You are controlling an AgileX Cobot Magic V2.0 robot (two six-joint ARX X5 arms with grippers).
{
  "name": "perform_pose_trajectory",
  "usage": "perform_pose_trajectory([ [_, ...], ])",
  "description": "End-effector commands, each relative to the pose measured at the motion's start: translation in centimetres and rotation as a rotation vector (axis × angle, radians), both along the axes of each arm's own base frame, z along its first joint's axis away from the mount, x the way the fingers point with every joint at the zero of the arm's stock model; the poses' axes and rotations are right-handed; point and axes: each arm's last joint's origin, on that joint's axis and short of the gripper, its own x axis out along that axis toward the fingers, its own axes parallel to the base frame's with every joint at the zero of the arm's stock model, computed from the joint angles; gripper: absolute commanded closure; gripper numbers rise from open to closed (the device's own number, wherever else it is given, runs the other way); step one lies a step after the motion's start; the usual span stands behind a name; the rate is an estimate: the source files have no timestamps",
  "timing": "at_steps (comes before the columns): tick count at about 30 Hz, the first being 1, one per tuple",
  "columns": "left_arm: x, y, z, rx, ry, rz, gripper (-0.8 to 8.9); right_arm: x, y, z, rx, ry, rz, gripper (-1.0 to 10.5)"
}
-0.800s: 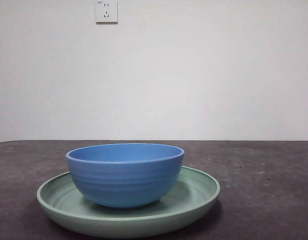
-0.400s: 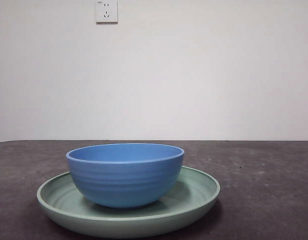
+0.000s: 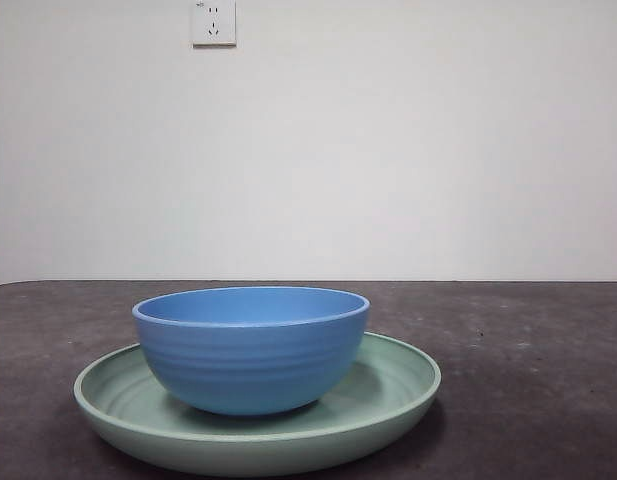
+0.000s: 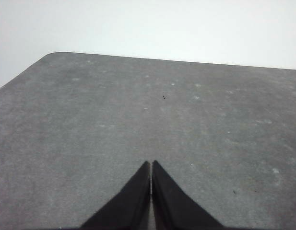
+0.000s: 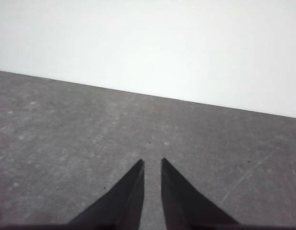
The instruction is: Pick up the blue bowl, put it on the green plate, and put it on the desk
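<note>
Blue bowl [image 3: 251, 348] is seen upright in the front view, seated inside the green plate [image 3: 393, 372], a little off the plate's centre, with its base resting on the plate's inner floor. The plate in turn lies flat on the desk [image 3: 528, 340], near the camera. Nothing has changed across the last second: bowl and plate are found in the same place and no arm has entered the front view. From this it is judged that the bowl-on-plate step is already done, and that with the plate on the desk the whole task looks finished. Behind, a pale wall with a white socket [image 3: 213, 22] is visible. Neither bowl nor plate is shown in either wrist view; only bare desk surface and wall are seen there, so both claws are judged to be well apart from the bowl. The left claw [image 4: 151, 167] is pressed together, its jaws meeting at the tips. The right claw [image 5: 152, 165] is held slightly spread, with a narrow gap and nothing between its jaws.
</note>
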Motion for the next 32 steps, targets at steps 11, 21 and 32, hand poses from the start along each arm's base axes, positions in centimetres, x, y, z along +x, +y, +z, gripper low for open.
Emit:
perform_pose_trajectory([
  [11, 0.1, 0.0, -0.6, -0.002, 0.007, 0.004, 8.07, 0.7, -0.4, -5.9, -0.013, 0.026, -0.047, 8.9],
  [21, 0.1, 0.0, -0.6, -0.002, 0.007, 0.004, 8.07, 0.8, -0.6, -8.0, -0.015, 0.110, -0.066, 8.9],
  [32, 0.1, 0.0, -0.6, -0.002, 0.007, 0.004, 8.07, 0.8, -0.6, -8.0, -0.015, 0.110, -0.066, 8.9],
])
